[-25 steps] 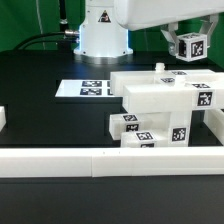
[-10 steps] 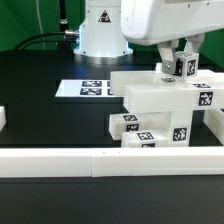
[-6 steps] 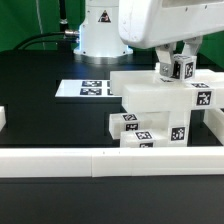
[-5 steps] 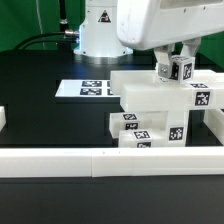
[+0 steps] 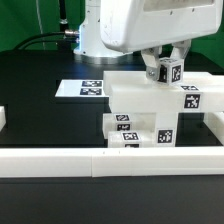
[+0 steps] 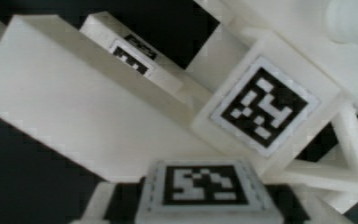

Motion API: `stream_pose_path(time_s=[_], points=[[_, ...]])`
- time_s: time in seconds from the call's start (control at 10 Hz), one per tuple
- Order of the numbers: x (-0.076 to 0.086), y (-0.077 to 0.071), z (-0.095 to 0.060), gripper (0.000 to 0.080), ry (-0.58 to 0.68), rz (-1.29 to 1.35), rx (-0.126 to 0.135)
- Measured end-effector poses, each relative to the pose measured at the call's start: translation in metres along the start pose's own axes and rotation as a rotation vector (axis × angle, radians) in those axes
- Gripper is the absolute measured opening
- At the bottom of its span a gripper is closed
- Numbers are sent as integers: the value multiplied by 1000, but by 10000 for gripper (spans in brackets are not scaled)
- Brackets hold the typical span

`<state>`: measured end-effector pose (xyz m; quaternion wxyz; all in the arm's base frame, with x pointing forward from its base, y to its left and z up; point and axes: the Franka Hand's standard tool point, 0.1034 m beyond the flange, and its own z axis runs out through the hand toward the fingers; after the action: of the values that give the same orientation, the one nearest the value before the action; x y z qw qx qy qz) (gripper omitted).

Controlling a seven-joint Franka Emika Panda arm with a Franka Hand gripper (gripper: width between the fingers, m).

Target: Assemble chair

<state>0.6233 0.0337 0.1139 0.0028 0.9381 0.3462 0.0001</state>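
The marker board (image 5: 90, 88) lies on the black table (image 5: 40, 110), just to the exterior view's left of the chair (image 5: 140, 100). The white rail (image 5: 60, 158) crosses in front of both. The arm (image 5: 140, 25) reaches down over the chair's top slab, its gripper (image 5: 165, 62) clamped on a small tagged cube at that slab.

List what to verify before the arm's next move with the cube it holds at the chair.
1. Grip: gripper shut on the tagged cube, fingers on both sides: ok.
2. Contact: cube's lower end reaches the top slab of the chair: ok.
3. Seating: cube fully home in the slab: cannot tell, joint hidden.
4. Cube upright: cannot tell; it looks slightly tilted in the exterior view.
5. Clearance: marker board lies apart from the chair: ok.
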Motion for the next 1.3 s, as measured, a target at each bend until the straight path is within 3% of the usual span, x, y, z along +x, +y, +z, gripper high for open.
stream_pose_path(time_s=[0.5, 1.0, 1.1, 1.3], points=[[-1, 0, 0, 272, 0, 39, 0], [-1, 1, 1, 272, 30, 523, -9], [-2, 1, 1, 272, 35, 622, 3], [-2, 1, 1, 272, 51, 880, 62]])
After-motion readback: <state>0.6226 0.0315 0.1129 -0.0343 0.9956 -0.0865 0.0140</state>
